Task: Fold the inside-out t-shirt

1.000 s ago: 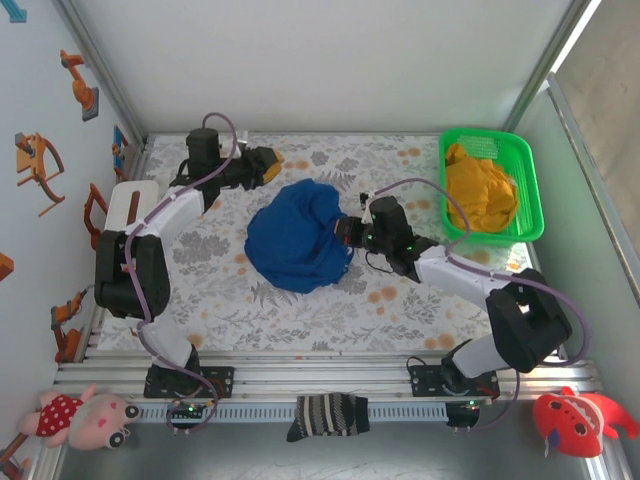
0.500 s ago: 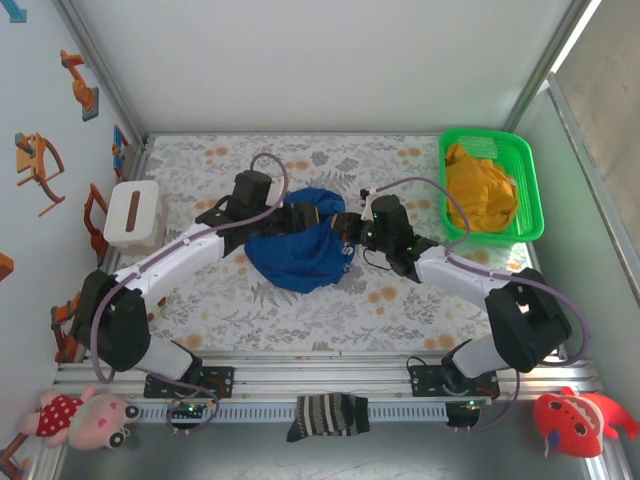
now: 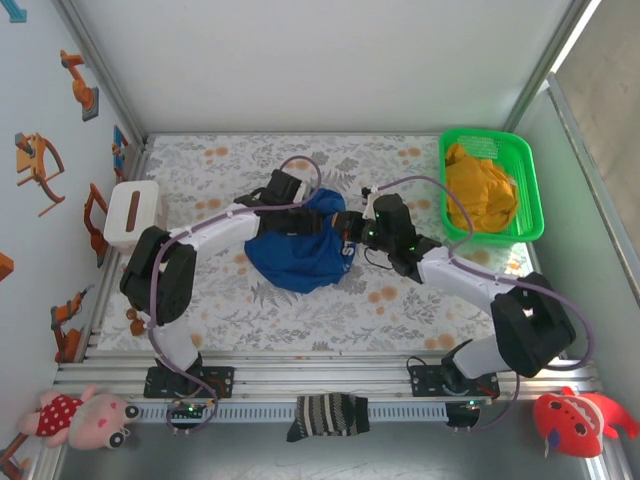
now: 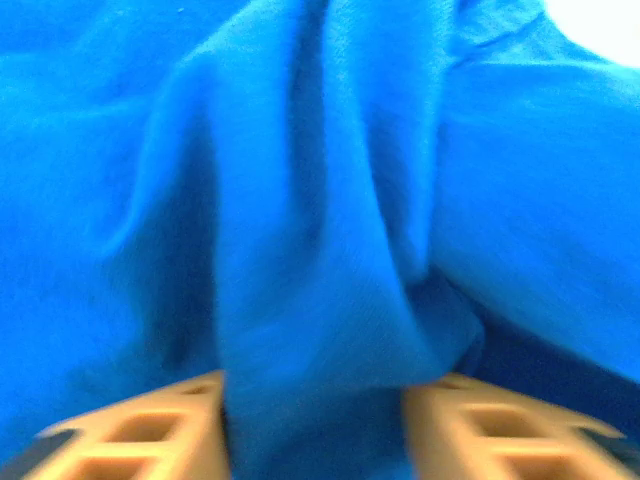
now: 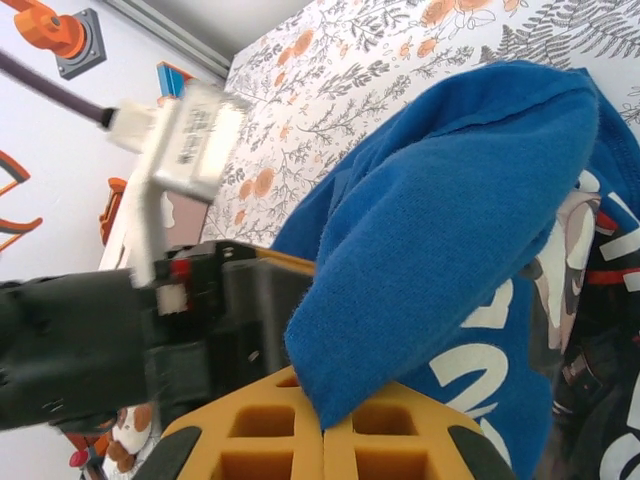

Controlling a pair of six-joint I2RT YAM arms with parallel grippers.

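Note:
The inside-out t-shirt lies bunched in a royal-blue heap at the middle of the floral table, white lettering showing at its right edge. My left gripper reaches in at the heap's upper right. In the left wrist view a thick fold of the t-shirt fills the gap between the yellow fingers, and the left gripper is closing on it. My right gripper meets the heap's right side. Its jaws stand together, pinching a doubled edge of the t-shirt.
A green basket at the back right holds a mustard-yellow garment. A white box stands at the left edge. A dark striped sock lies on the front rail between the arm bases. The left arm's black body sits close beside my right gripper.
My left arm moved a short way, lower over the shirt, and its jaws opened and are now closing on a fold. The heap has kept about the same size. The right gripper barely moved.

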